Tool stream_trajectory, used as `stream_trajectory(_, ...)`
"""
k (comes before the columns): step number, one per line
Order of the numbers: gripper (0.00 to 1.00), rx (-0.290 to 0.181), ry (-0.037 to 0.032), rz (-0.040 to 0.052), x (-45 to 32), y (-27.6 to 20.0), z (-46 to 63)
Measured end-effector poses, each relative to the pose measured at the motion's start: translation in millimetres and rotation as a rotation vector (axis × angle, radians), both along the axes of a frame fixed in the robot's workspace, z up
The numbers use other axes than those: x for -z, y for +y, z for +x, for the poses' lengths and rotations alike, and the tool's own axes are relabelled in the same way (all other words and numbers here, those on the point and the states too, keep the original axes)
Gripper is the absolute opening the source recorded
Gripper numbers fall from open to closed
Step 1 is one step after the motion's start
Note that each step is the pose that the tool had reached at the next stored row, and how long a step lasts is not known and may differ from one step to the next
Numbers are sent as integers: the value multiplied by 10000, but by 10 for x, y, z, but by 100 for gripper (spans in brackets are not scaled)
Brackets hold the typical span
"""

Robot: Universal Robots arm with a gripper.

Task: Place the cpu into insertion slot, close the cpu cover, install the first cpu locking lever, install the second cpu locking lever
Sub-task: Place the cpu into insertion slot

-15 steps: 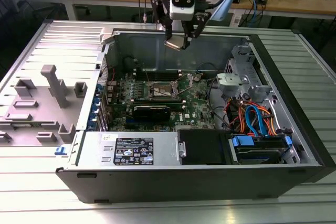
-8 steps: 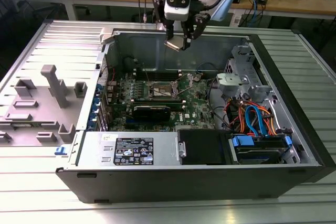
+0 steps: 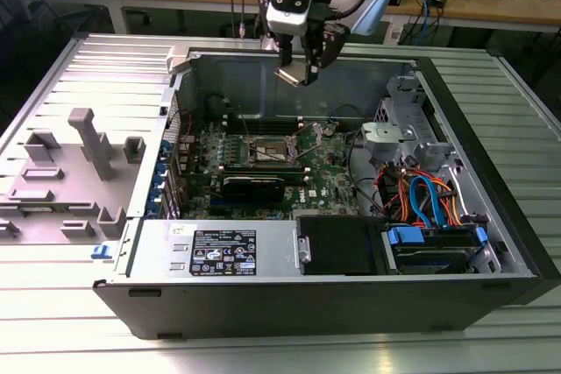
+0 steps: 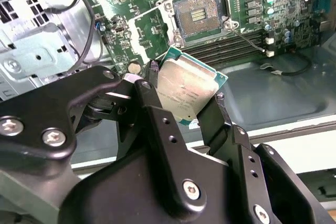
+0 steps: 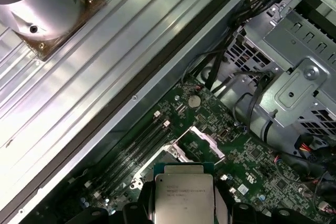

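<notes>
My pincer (image 3: 300, 69) clenched on cpu (image 4: 186, 90), well above insertion slot (image 4: 199, 17); chip looks askew to slot; risk: lands skewed, jams, or slips from grip.

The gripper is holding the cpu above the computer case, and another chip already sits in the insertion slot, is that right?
No. The gripper holds the cpu above the computer case, but the insertion slot is empty: the second wrist view shows its bare dark centre with no chip in it.
</notes>
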State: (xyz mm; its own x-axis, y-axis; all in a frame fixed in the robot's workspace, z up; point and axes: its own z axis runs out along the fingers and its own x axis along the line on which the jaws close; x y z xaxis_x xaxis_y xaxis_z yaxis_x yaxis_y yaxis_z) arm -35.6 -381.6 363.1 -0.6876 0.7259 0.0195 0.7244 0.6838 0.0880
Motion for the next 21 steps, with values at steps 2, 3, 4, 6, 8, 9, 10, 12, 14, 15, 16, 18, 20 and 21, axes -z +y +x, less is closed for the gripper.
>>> stream_trajectory(2,55,172,0,-1,1,0,0)
stream_trajectory(3,55,251,0,-1,2,0,0)
stream_trajectory(4,55,318,1,-1,2,0,0)
stream_trajectory(6,55,454,0,0,3,-1,0)
stream_trajectory(8,55,529,1,-1,3,-1,0)
stream_trajectory(9,55,550,1,-1,3,-1,0)
stream_trajectory(10,55,558,1,-1,2,-1,0)
stream_trajectory(12,55,563,1,-1,3,-1,0)
stream_trajectory(14,55,563,0,0,3,-1,0)
stream_trajectory(15,55,563,1,0,3,-1,0)
stream_trajectory(16,55,563,0,0,3,-1,0)
stream_trajectory(18,55,563,0,-1,3,-1,0)
stream_trajectory(20,55,564,0,-1,3,-1,0)
stream_trajectory(21,55,564,0,-1,3,-1,0)
